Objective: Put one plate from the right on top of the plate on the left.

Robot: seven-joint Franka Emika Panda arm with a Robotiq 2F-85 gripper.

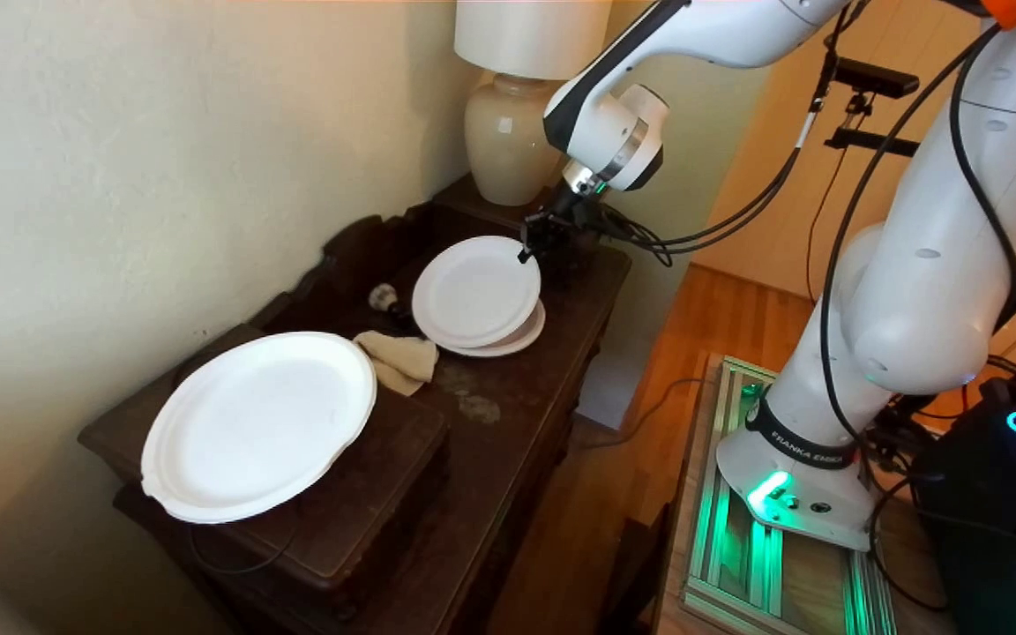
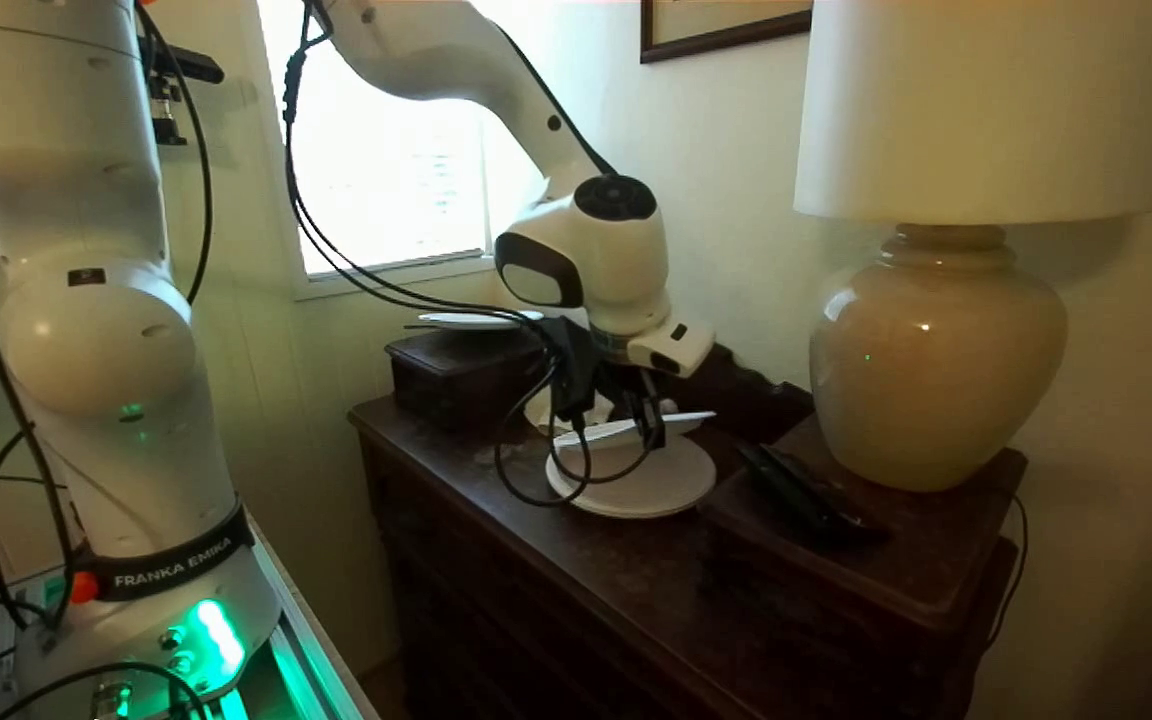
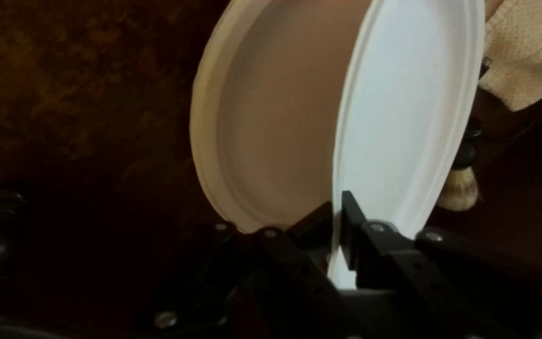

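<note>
My gripper (image 1: 527, 250) is shut on the rim of a white plate (image 1: 475, 291), with one finger on each side of the rim in the wrist view (image 3: 338, 221). The held plate is tilted, and its face shows in the wrist view (image 3: 402, 103). Below it, another white plate (image 1: 521, 342) lies on the dark dresser, partly covered by the held plate; it also shows in an exterior view (image 2: 656, 490). I cannot tell whether their far edges touch. The left plate (image 1: 261, 428) lies face up on the raised wooden box; its edge shows in an exterior view (image 2: 476, 320).
A beige cloth (image 1: 404, 357) and a shaving brush (image 1: 382, 297) lie between the plates. The wooden box (image 1: 384, 494) rises above the dresser top. A large lamp (image 2: 936, 370) and a black object (image 2: 806, 490) stand on the other raised end. A wall runs behind.
</note>
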